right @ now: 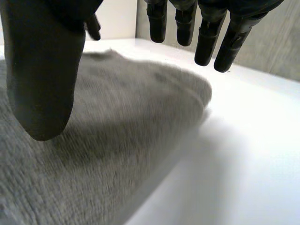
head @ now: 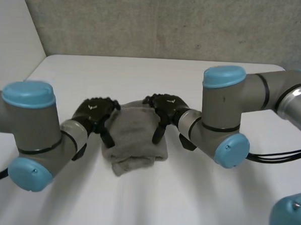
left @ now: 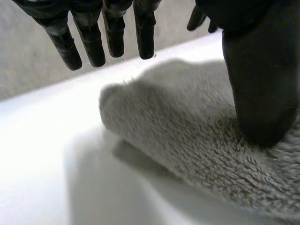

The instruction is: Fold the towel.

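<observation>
- The towel (head: 134,137) lies folded into a small, thick pad near the middle of the white table (head: 135,202), between the two hands.
- The table's far edge runs along a grey speckled wall (head: 160,22), with rounded far corners. The towel sits well apart from that edge.
- Bare tabletop lies beyond the towel and in front of it. The grey arms with light-blue caps take up the room at either side.
- The left hand (head: 94,114) is at the towel's left edge and is open. In its wrist view the straight fingers (left: 89,42) hang above the fold and the thumb (left: 260,84) is down over the cloth. I cannot tell whether the thumb touches.
- The right hand (head: 167,109) is at the towel's far right corner, also open. Its fingers (right: 206,42) are straight above the rounded edge, and its thumb (right: 42,79) is low over the pile.
- The towel is grey terry with a nubby, looped surface and soft, rolled fold edges. Its near edge is uneven.
- The table is smooth and matt; the hands are black and hard.
</observation>
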Motion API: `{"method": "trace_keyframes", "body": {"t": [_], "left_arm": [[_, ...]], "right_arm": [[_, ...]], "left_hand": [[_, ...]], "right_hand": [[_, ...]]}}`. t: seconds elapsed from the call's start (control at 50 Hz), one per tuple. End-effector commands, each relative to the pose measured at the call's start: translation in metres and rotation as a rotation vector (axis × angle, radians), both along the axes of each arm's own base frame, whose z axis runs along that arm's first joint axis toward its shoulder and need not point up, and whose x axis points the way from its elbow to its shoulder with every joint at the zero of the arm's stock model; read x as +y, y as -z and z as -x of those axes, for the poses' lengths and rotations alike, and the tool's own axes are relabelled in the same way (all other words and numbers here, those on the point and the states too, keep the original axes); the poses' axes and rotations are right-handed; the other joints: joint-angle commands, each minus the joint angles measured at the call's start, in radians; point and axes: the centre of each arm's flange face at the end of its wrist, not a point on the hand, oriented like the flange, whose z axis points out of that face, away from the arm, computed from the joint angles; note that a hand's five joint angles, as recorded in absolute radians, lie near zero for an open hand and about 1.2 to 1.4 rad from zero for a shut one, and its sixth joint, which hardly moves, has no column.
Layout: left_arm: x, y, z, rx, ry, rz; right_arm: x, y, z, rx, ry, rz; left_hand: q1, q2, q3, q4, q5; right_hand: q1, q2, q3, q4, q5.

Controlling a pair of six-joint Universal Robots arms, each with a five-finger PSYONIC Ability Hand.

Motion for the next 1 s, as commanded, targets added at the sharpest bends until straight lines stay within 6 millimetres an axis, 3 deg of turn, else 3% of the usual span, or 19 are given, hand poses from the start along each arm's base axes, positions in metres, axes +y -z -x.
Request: {"method": "trace_keyframes", "body": {"t": [0.02, 0.08, 0.1, 0.14, 0.16, 0.2, 0.36, 0.52, 1.0], "left_arm": [[-0.001, -0.052, 0.002, 0.064, -0.002, 0.129], [0.000, -0.080, 0.000, 0.098, -0.007, 0.200], [0.000, -0.080, 0.000, 0.098, -0.007, 0.200], [0.004, -0.107, -0.004, 0.124, -0.015, 0.260], [0.004, -0.107, -0.004, 0.124, -0.015, 0.260], [0.008, -0.129, -0.009, 0.149, -0.027, 0.290], [0.001, -0.151, -0.027, 0.184, -0.179, 0.265], [0.002, -0.157, -0.029, 0.173, -0.217, 0.224], [0.002, -0.152, -0.031, 0.180, -0.224, 0.199]], "right_arm": [[0.004, -0.047, 0.010, -0.036, 0.020, 0.087], [0.005, -0.069, 0.020, -0.041, 0.059, 0.136], [0.005, -0.070, 0.020, -0.041, 0.059, 0.136], [0.001, -0.095, 0.039, -0.047, 0.154, 0.195], [0.001, -0.095, 0.039, -0.047, 0.155, 0.195], [-0.003, -0.114, 0.059, -0.040, 0.262, 0.243], [-0.002, -0.138, 0.089, 0.026, 0.419, 0.324], [-0.006, -0.137, 0.102, 0.047, 0.462, 0.318], [-0.005, -0.138, 0.106, 0.053, 0.475, 0.320]], "left_hand": [[-0.049, -0.055, -0.061, -0.063, -0.029], [-0.063, -0.070, -0.075, -0.077, -0.043], [-0.064, -0.070, -0.075, -0.077, -0.043], [-0.064, -0.070, -0.075, -0.077, -0.043], [-0.064, -0.070, -0.075, -0.077, -0.043], [-0.061, -0.067, -0.072, -0.075, -0.040], [-0.061, -0.067, -0.072, -0.074, -0.040], [-0.061, -0.067, -0.072, -0.074, -0.040], [-0.063, -0.070, -0.075, -0.077, -0.043]], "right_hand": [[-0.033, -0.061, -0.061, -0.071, -0.057], [-0.033, -0.061, -0.061, -0.071, -0.057], [-0.033, -0.061, -0.061, -0.071, -0.057], [-0.033, -0.061, -0.061, -0.071, -0.057], [-0.033, -0.061, -0.061, -0.071, -0.057], [-0.033, -0.061, -0.061, -0.071, -0.057], [-0.033, -0.061, -0.061, -0.071, -0.057], [-0.033, -0.061, -0.061, -0.071, -0.057], [-0.033, -0.061, -0.061, -0.071, -0.057]]}}
